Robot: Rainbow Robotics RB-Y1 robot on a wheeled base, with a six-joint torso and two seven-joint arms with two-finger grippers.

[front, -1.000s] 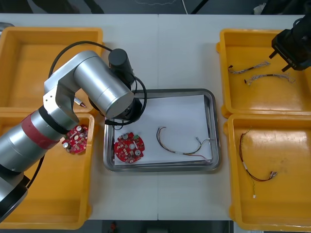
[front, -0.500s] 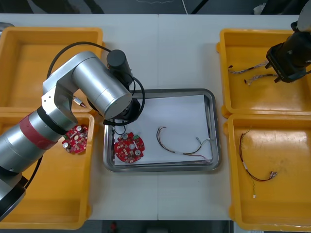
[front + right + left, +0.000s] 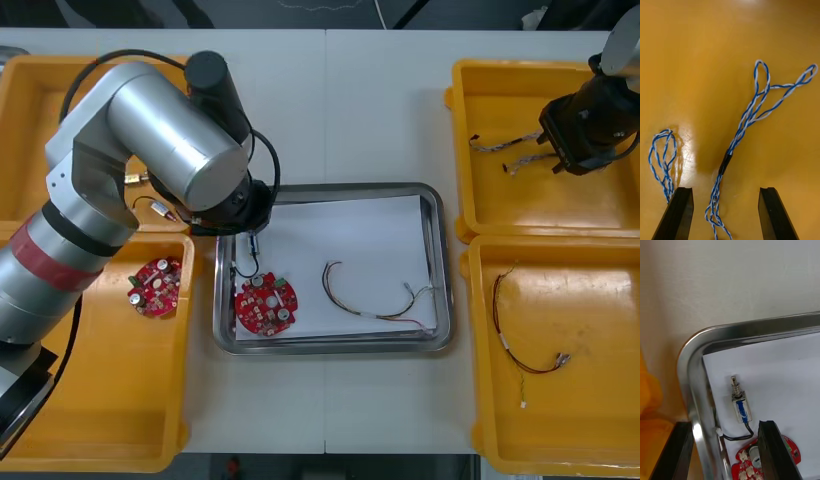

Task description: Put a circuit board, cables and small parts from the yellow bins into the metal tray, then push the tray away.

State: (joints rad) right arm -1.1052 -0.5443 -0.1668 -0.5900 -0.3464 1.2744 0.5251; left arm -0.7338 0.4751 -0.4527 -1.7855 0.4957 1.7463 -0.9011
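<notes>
My left gripper stands open over the far-left corner of the metal tray, with nothing between its fingers. Just beyond its fingertips a small metal part with a black lead lies on the white liner; the front view shows the small metal part beside the red circuit board. A red and yellow cable lies in the tray's middle. My right gripper hangs open over the far right yellow bin, with a twisted blue and white cable on the bin floor between its fingers.
A second twisted cable lies beside one right finger. The near right bin holds a red and yellow cable. Another circuit board lies in the near left bin, and small metal parts lie in the far left bin.
The left gripper has opened and left the small metal part in the tray, and its arm has drawn back toward the far left. The right gripper has come down over the twisted cables.
</notes>
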